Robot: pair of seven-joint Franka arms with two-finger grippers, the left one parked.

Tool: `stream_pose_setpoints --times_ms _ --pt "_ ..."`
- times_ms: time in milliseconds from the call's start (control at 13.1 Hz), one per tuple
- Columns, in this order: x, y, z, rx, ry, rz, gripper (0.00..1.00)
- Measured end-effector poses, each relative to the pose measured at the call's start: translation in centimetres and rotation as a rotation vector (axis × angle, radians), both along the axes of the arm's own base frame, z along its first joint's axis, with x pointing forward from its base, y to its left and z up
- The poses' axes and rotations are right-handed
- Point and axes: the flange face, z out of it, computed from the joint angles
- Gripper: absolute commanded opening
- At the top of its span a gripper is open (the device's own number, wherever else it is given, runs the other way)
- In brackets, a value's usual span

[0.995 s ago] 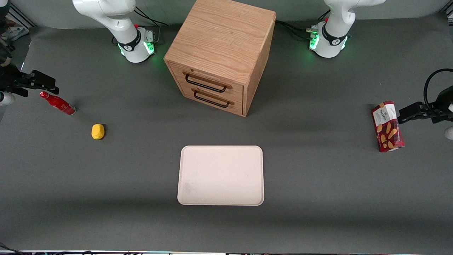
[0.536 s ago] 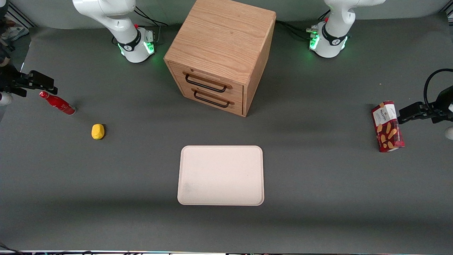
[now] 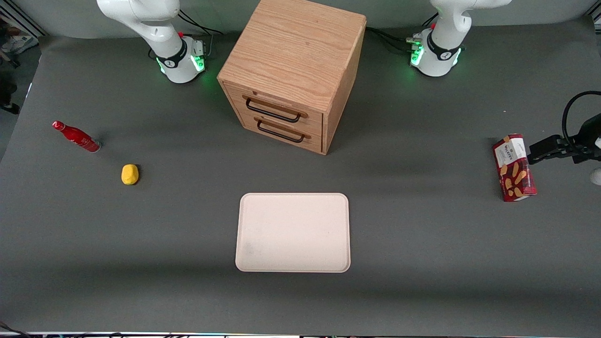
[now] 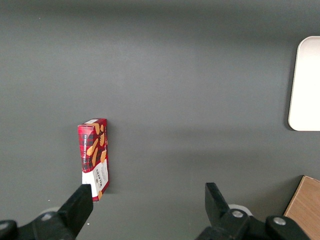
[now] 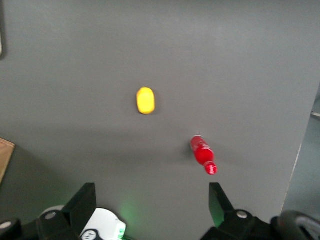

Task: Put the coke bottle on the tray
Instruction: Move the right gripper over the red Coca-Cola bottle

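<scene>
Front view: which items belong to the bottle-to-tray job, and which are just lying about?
Job:
coke bottle, on its side near the working arm's end
tray, nothing on it
gripper, jaws open, high above the bottle

Lying about:
yellow lump
drawer cabinet
biscuit box

Oak-grained wood cabinet (image 3: 293, 70) (matt); glossy coke bottle (image 3: 76, 136).

The right arm's black two-finger gripper (image 5: 152, 207) is out of the front view; the wrist view cuts it off, showing only two spread fingers (image 5: 82, 205). The small slim red coke bottle's (image 5: 203, 153) lettering is too blurred to read.
</scene>
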Motion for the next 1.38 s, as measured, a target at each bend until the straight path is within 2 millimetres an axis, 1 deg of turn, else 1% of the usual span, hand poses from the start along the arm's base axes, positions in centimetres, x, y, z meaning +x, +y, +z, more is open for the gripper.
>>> stream_pose_setpoints --times_ms 230,306,383,536,689,918,995,1224,1377 --pt "-5.4 -6.5 -1.2 0.016 -0.026 0.005 1.00" --pt "-6.9 -8.2 -1.8 0.019 -0.031 0.001 1.00" --pt "-8.2 -9.3 -2.5 0.022 -0.032 -0.005 1.00" --pt "-10.1 -10.1 -3.8 0.030 -0.032 -0.013 1.00" --pt "-11.3 -9.9 -4.5 0.041 -0.036 -0.010 1.00" --pt "-11.7 -9.8 -5.0 0.032 -0.047 0.001 1.00" --pt "-11.8 -10.1 -5.4 0.023 -0.053 0.012 1.00" --pt "-12.4 -11.4 -7.1 0.022 -0.067 0.036 1.00" --pt "-12.4 -11.6 -8.3 0.025 -0.070 0.041 1.00"
